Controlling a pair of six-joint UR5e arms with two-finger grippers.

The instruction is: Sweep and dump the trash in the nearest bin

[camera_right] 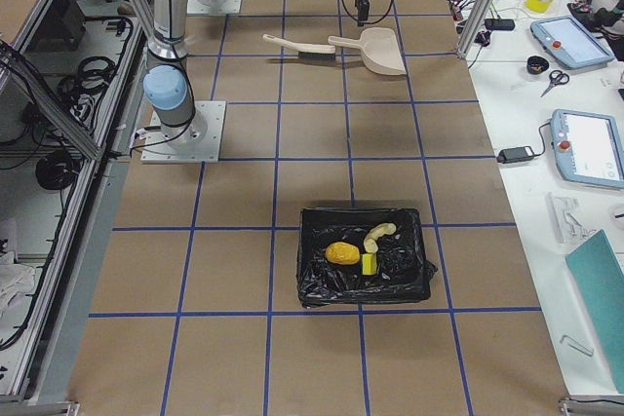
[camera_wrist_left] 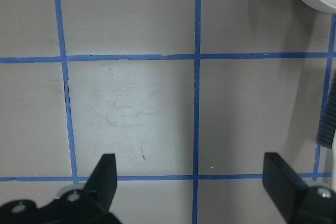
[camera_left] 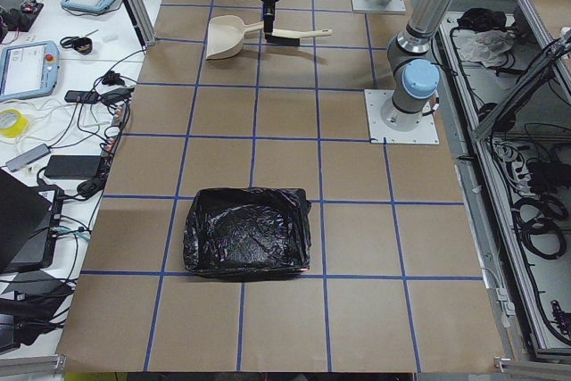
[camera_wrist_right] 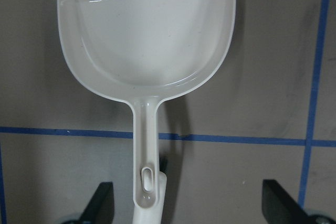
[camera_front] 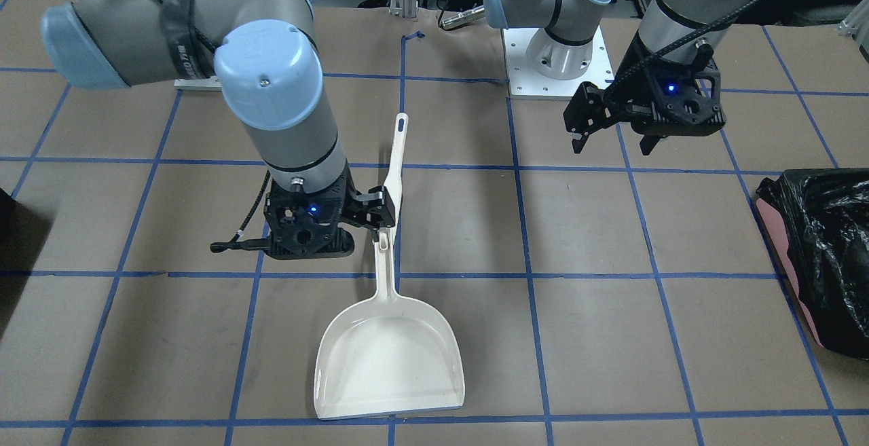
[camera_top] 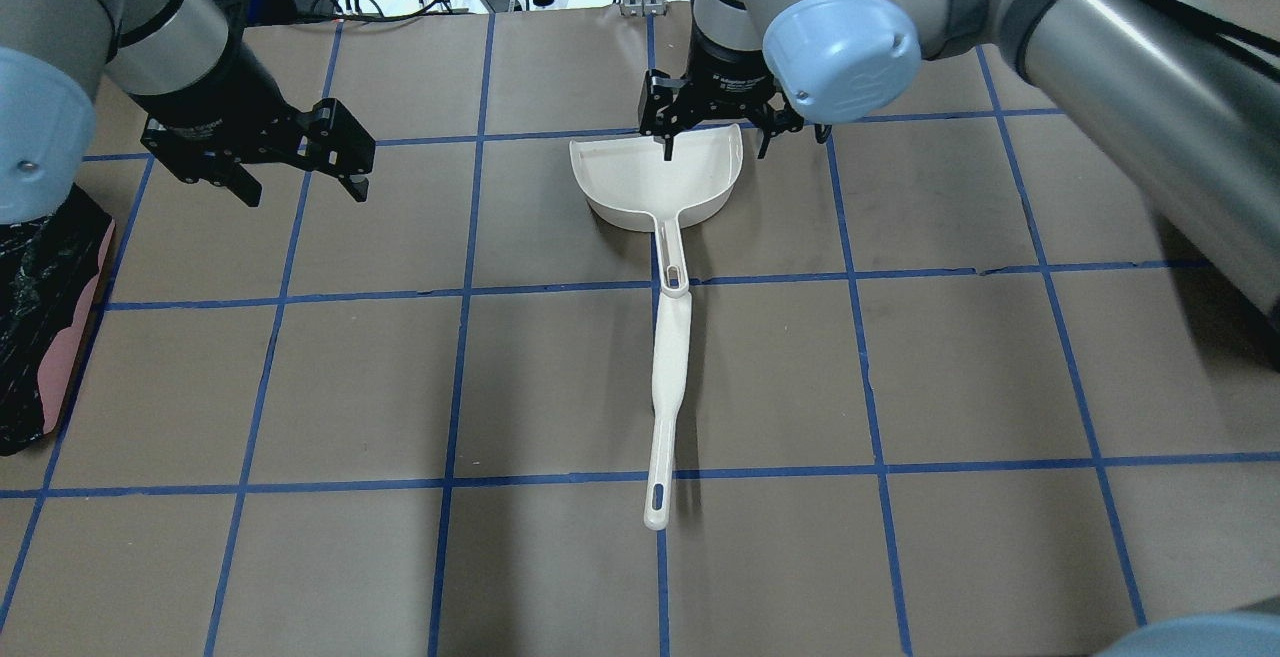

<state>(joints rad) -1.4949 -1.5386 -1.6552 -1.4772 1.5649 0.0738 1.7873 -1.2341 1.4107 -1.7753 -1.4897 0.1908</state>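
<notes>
Spanning every view: table (camera_top: 900,557), brown-papered, gridded in blue tape. Right arm (camera_top: 1100,27), entering at the upper right of the overhead view and reaching to upper centre. Left arm (camera_top: 60,27), upper left of the same view. Black-lined bin (camera_right: 317,231), lower centre of the right-end view. Second black-lined bin (camera_left: 248,229), centre of the left-end view, pink-sided, liner crumpled. White dustpan (camera_top: 650,182), flat on the table at upper centre of the overhead view, mouth toward the top edge, handle pointing down-frame. White long-handled brush (camera_top: 668,377), dark bristles, lying in line with the dustpan, one end meeting the tip of its handle. Right gripper (camera_top: 715,142), fingers spread wide, gripping nothing, above the dustpan, whose handle shows between the fingers in the wrist view. Left gripper (camera_top: 303,182), fingers spread wide, gripping nothing, over bare table to the dustpan's left. Trash, all inside the first bin, well apart from the dustpan: orange-yellow lump (camera_right: 341,253); pale yellow crescent (camera_right: 379,234); green-and-yellow sponge block (camera_right: 370,264), just beside the lump.
</notes>
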